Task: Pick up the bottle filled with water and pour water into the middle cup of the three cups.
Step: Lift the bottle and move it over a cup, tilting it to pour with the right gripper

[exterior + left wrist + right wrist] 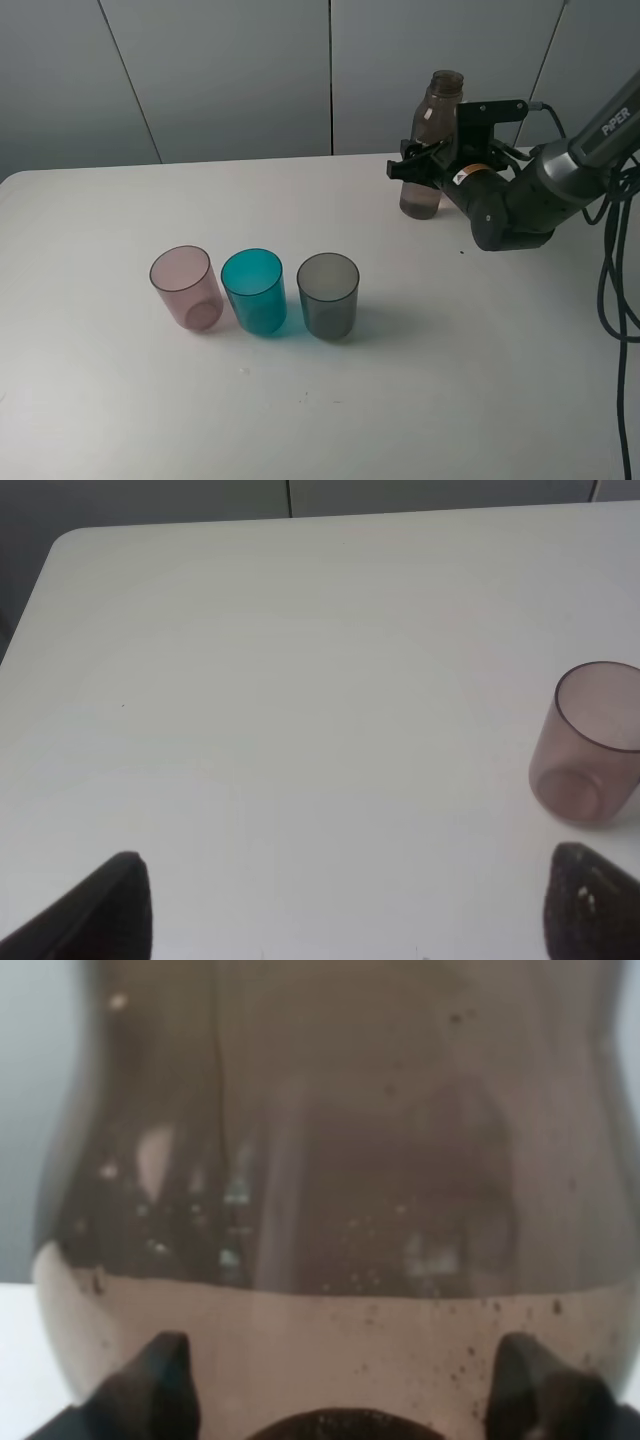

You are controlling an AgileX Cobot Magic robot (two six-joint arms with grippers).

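The bottle (428, 150), smoky brown and uncapped, stands upright at the back right of the table. My right gripper (414, 163) is shut on its lower body. In the right wrist view the bottle (340, 1160) fills the frame, with the table's back edge showing through it and a fingertip (150, 1390) on each side. The three cups stand in a row at the front left: pale pink (186, 288), the teal middle cup (254, 291) and smoky grey (328, 295). My left gripper (350, 910) is open and empty above bare table, with the pink cup (585, 745) beside it.
The white table (450, 380) runs to a grey wall behind. The right arm (540, 195) and its cables (615, 300) hang over the table's right side. The left arm is out of the exterior view.
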